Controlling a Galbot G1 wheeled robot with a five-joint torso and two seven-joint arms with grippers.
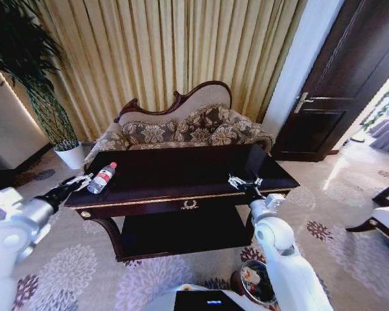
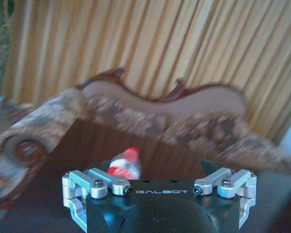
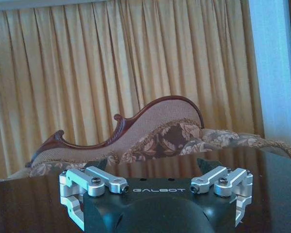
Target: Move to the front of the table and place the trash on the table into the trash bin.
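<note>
Bottle (image 1: 102, 177): clear plastic, red cap and label, lying on its side at the table's (image 1: 181, 175) left front corner, cap pointing toward the sofa (image 1: 181, 126); also seen in the left wrist view (image 2: 124, 165) just ahead of the tool body. Table: dark glossy top, gold trim along the front edge, gold emblem (image 1: 189, 205) at centre front, lower shelf beneath. Left gripper (image 1: 83, 181): at the table's left edge, just beside the bottle's base, fingers spread apart, nothing between them; contact with the bottle cannot be told. Right gripper (image 1: 245, 181): over the table's right front area, well apart from the bottle, fingers spread, holding nothing. Bin (image 1: 256, 282): round, dark brown, on the carpet (image 1: 84, 265) below the table's right front, partly hidden behind the right arm, with some whitish contents inside. Sofa: patterned, carved wood frame, directly behind the table, curtains (image 1: 168, 52) behind it. Plant (image 1: 32, 71): in a white pot (image 1: 71, 155), left of the sofa. Door (image 1: 340, 78): dark wood, at the right
</note>
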